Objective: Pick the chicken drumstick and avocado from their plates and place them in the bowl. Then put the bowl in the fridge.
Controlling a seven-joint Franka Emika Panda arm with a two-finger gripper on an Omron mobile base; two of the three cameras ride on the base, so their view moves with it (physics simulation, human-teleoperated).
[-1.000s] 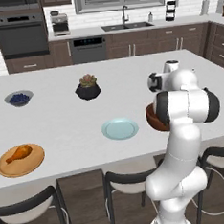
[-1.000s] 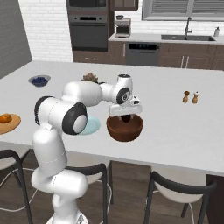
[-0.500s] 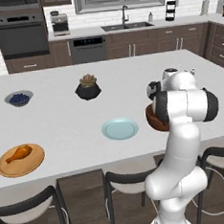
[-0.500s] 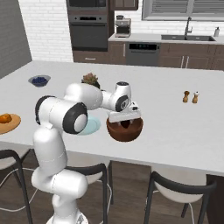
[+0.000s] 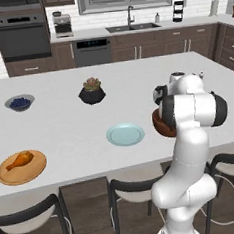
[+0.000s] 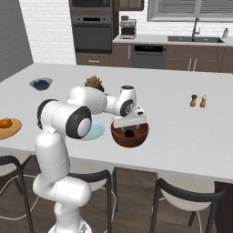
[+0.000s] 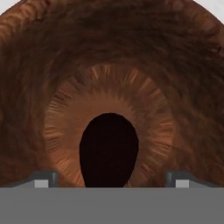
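Base views flank counter (image 5: 65, 128); hand view close.

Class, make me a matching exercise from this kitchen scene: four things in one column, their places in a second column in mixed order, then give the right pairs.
1 avocado
2 chicken drumstick
3 blue plate
4 succulent pot

a on the wooden plate
b nothing on it
c inside the bowl
d beside the blueberries

Pairs: 1c, 2a, 3b, 4d

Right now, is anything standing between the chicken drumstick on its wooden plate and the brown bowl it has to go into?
Nothing tall does. The chicken drumstick lies on the wooden plate at the counter's near left; the bowl is far to its right. Only the flat blue plate lies between. The gripper hangs open over the bowl, the avocado inside.
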